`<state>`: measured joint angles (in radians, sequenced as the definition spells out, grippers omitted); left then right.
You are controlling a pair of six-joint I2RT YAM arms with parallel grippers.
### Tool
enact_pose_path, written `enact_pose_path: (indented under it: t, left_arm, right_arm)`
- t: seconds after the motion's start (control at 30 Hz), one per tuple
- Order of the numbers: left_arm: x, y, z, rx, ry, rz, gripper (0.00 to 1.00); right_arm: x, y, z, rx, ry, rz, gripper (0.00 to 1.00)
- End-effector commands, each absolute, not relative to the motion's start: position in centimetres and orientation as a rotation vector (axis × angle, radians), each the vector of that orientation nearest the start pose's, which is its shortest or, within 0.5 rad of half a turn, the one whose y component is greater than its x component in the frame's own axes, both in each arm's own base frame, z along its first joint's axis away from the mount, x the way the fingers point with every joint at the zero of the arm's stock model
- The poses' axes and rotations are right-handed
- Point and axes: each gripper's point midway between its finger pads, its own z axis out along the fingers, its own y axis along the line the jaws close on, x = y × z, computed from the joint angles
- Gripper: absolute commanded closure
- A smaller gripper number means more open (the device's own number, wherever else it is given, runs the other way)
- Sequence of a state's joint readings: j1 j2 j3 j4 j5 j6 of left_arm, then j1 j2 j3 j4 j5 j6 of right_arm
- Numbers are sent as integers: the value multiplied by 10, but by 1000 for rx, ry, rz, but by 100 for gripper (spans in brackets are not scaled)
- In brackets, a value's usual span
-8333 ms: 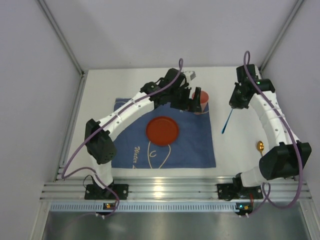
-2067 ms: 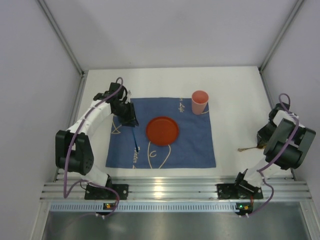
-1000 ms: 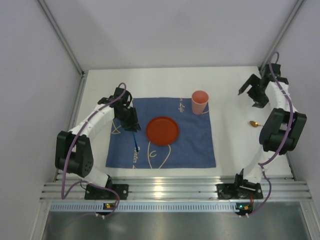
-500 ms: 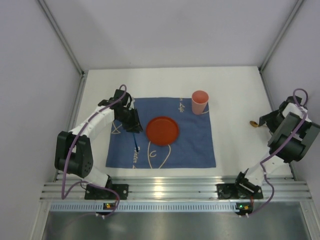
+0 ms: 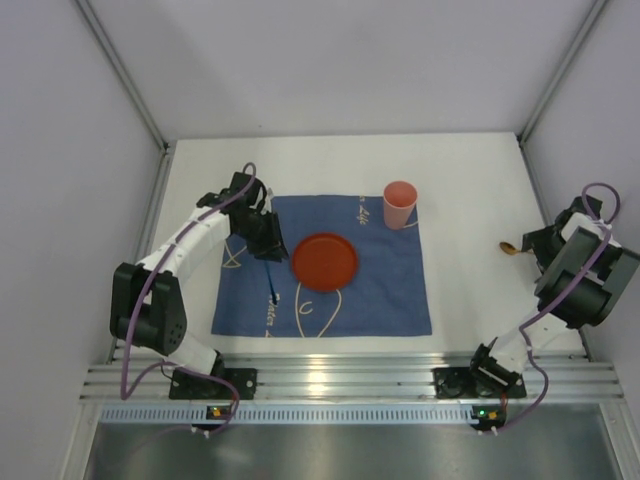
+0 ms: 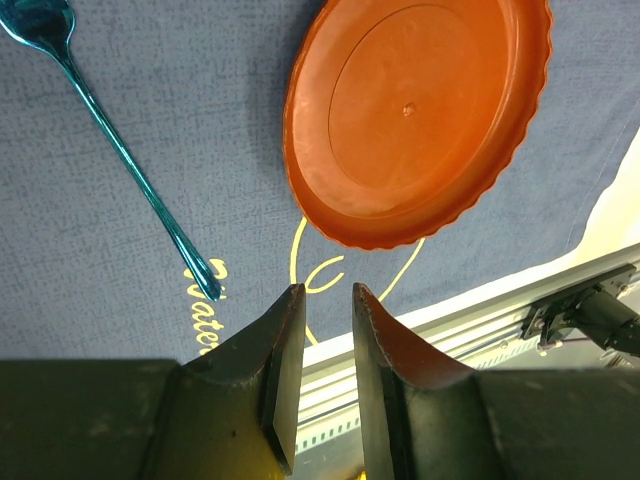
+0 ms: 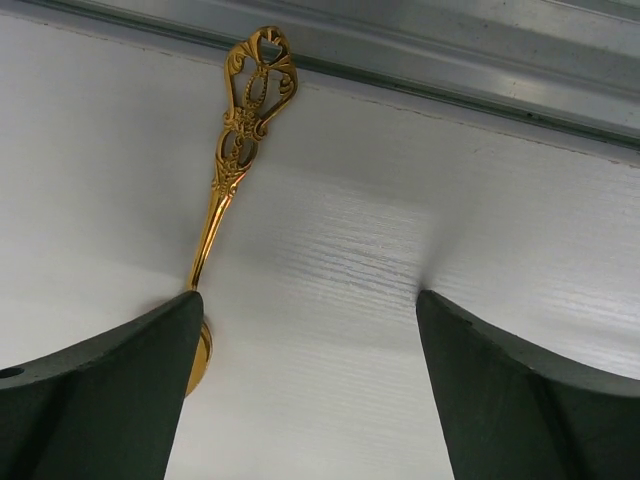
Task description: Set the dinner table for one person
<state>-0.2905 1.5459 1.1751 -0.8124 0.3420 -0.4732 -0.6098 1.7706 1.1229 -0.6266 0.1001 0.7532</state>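
Note:
On the white dinner table (image 5: 470, 170) lies a blue cloth (image 5: 380, 290) carrying a red plate (image 5: 324, 262), a pink cup (image 5: 400, 204) and a teal fork (image 5: 272, 281). My left gripper (image 5: 267, 243) hovers over the cloth between fork and plate. Its jaws stand a narrow gap apart with nothing between them (image 6: 325, 290); the fork (image 6: 130, 170) and plate (image 6: 415, 115) lie beyond them. A gold spoon (image 5: 509, 247) lies near the right edge. My right gripper (image 7: 310, 310) is wide open low over the table, the spoon (image 7: 240, 120) beside its left finger (image 7: 110, 390), which hides part of the bowl.
A slotted aluminium rail (image 5: 330, 378) runs along the near edge with both arm bases on it. Grey walls and a metal frame (image 7: 450, 70) close in the right side, right behind the spoon. Yellow line drawings mark the cloth (image 6: 320, 270).
My right arm swung from the back right corner down to the spoon at the right edge, jaws opening wide. The left gripper moved from near the cup to the left of the plate; the fork stays on the cloth.

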Motion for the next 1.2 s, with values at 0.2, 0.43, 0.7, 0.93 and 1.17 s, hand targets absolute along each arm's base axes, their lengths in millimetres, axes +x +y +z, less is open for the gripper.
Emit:
enact_pose_path:
  t: [0.2, 0.43, 0.7, 0.93, 1.17]
  left_arm:
    - [288, -169, 129, -129, 2832, -626, 70]
    - [289, -186, 129, -66, 2866, -596, 70]
    - [289, -217, 132, 42, 2889, -567, 71]
    - [290, -223, 130, 49, 2896, -552, 71]
    - [293, -225, 123, 49, 2910, -547, 72]
  right_arm:
    - [303, -187, 28, 1822, 2142, -134, 13]
    - [337, -195, 44, 1709, 2051, -64, 13]
    - [346, -201, 10, 1786, 2062, -77, 17]
    - [341, -207, -4, 1784, 2138, -223, 41]
    - [346, -202, -11, 1640, 2298, -416, 61]
